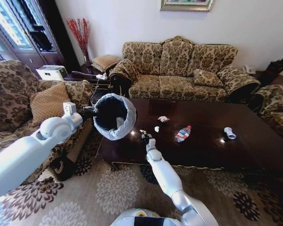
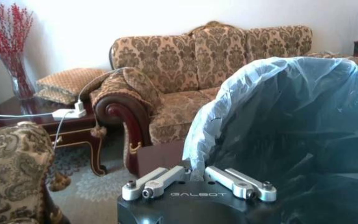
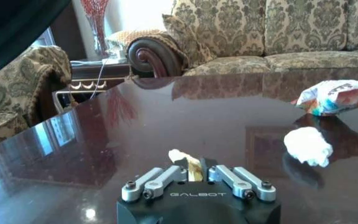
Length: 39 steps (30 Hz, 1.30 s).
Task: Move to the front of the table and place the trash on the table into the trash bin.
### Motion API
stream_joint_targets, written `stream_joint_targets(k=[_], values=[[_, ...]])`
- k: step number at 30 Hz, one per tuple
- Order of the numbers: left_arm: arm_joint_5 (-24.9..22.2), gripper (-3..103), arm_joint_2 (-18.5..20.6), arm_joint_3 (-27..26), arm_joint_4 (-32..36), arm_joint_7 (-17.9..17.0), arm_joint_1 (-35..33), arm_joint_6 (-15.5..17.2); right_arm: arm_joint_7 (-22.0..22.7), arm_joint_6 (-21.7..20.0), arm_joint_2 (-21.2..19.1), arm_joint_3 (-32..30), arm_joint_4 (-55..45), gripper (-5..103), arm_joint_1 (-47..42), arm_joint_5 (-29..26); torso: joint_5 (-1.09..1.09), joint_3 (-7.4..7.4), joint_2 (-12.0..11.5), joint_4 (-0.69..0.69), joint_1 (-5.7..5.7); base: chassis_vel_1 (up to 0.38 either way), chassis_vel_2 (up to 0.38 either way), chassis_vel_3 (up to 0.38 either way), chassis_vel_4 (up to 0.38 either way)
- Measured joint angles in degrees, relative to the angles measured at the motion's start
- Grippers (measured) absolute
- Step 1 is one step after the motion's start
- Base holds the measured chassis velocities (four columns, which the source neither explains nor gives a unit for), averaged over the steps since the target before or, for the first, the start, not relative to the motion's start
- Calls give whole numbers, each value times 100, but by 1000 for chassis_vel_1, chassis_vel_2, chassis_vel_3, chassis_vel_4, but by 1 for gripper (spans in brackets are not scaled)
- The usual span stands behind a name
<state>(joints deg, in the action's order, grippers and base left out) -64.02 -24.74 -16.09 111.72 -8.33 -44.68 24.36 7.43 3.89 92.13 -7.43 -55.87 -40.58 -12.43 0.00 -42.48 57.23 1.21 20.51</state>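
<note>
The scrap in the right gripper (image 3: 195,169) is mostly hidden between its fingers; only a small whitish paper scrap (image 3: 180,156) pokes out, low in the frame over the table (image 1: 203,150). The left gripper (image 2: 195,175) pinches the rim of the trash bin (image 1: 114,115), left of center. The bottle (image 1: 182,133) lies mid-table.

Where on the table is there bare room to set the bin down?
The table's far-right part toward the sofa is bare, as is its near edge right of the bottle. The near-left corner is crowded: right gripper, paper scraps, wrapper, the held trash bin.
</note>
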Motion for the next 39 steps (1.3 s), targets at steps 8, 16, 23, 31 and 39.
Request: stream_joint_targets(k=[8,16,23,31,39], values=[[-40,0,44,-73,37,5,-47,-12,0,-41,0,-18,-82,0,-50,1,0,-1,0,-4,3,0,0,0,0],[-40,0,105,-297,97,10,-316,-23,0,-25,0,-21,-402,0,-173,-138,0,-1,0,-1,3,0,0,0,0],[-59,0,173,-427,131,28,-442,-34,0,-173,-301,37,-1311,0,-471,-282,1,0,0,-3,3,0,0,0,0],[-33,0,121,-458,186,36,-565,-42,0,-93,-308,7,-927,10,-351,-121,0,-1,0,-3,3,0,0,0,0],[-86,0,143,-454,239,20,-540,-44,0,-24,-61,-42,-405,43,-176,120,0,0,1,-2,2,0,0,0,0]])
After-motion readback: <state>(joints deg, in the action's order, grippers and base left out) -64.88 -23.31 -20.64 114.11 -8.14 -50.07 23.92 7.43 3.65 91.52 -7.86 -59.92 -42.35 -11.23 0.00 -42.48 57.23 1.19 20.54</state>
